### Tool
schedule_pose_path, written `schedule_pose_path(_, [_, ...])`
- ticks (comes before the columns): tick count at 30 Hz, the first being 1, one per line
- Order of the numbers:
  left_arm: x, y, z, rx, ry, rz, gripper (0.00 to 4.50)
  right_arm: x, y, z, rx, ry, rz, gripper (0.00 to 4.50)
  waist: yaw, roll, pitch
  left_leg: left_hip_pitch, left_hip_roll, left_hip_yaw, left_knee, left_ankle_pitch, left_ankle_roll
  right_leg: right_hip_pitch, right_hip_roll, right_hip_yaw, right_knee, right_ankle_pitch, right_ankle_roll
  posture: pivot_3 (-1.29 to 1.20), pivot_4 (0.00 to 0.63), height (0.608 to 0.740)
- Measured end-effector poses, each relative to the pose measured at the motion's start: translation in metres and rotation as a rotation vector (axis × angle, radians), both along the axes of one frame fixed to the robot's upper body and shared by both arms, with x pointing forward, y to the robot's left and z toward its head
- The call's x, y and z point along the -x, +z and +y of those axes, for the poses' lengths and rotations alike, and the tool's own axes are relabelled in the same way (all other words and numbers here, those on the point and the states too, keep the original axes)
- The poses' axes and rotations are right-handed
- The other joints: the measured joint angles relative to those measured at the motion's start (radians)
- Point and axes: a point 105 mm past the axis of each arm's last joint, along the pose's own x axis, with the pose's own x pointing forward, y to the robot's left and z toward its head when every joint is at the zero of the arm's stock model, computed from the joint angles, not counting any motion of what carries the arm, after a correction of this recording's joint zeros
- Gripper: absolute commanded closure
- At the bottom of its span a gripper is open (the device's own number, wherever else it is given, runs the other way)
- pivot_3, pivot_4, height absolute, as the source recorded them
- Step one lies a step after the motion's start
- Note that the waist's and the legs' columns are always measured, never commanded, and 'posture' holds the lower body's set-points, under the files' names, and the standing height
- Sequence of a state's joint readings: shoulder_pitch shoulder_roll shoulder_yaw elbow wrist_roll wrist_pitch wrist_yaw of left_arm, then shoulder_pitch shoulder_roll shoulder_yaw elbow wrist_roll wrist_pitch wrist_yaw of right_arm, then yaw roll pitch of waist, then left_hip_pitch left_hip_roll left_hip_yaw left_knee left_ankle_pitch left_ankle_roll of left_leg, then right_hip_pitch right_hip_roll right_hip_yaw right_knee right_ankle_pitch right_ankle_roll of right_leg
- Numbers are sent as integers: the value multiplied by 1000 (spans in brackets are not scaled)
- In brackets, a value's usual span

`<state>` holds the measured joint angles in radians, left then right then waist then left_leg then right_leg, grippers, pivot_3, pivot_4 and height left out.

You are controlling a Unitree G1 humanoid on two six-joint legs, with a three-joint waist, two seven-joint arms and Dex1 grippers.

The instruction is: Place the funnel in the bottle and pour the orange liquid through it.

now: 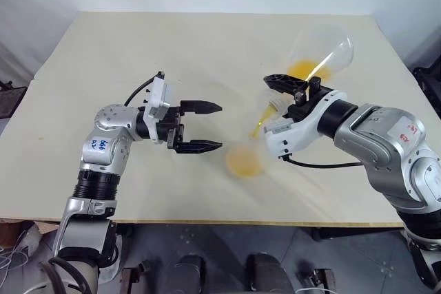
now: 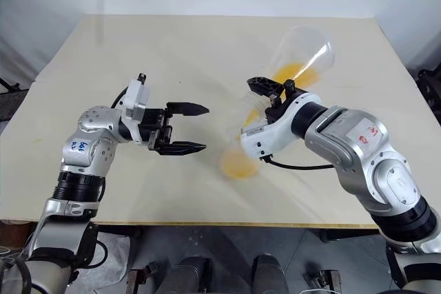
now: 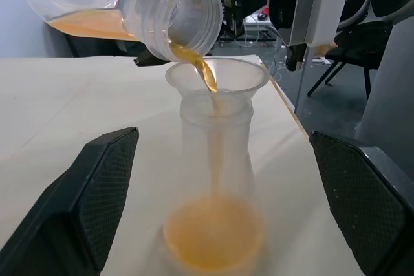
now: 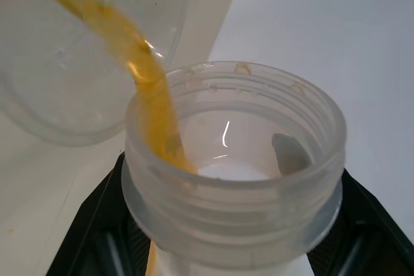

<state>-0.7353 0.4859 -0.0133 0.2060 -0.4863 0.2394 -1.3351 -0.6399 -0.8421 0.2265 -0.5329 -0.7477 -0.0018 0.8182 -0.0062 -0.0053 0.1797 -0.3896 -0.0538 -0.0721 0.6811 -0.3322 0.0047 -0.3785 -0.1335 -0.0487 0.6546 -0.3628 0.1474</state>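
Right pincer (image 1: 286, 91) clamps the neck of the larger flask (image 1: 322, 51), tilted mouth-down over the funnel (image 3: 217, 77) seated in the bottle (image 3: 214, 185) mid-desk (image 1: 103, 53). Orange liquid (image 3: 206, 72) streams through. Left pincer (image 1: 207, 126), jaws wide, waits just left of the bottle.

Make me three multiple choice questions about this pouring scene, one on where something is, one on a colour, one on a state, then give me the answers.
1. Where is the funnel?
A. In the neck of the bottle
B. Flat on the table
C. In the left gripper

2. What colour is the liquid in the bottle?
A. Blue
B. Orange
C. Green

3. How is the left gripper?
A. Shut on the bottle
B. Shut on the funnel
C. Open, holding nothing

Answers: 1 A, the funnel sits on the bottle's mouth. 2 B, orange pools at the base. 3 C, its fingers stand apart beside the bottle.
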Motion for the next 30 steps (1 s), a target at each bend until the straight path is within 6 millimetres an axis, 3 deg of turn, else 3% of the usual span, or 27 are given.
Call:
schedule_pose_path(14, [0, 0, 0, 0, 0, 0, 0, 0, 3, -3, -19, -11, -12, 2027, 0, 0, 0, 0, 0, 0, 0, 0, 0, 0, 0, 0, 0, 0, 0, 0, 150, 740])
schedule_pose_path(30, [1, 1, -1, -5, -14, -3, 0, 0, -8, -4, -39, -32, 1, 2027, 0, 0, 0, 0, 0, 0, 0, 0, 0, 0, 0, 0, 0, 0, 0, 0, 150, 740])
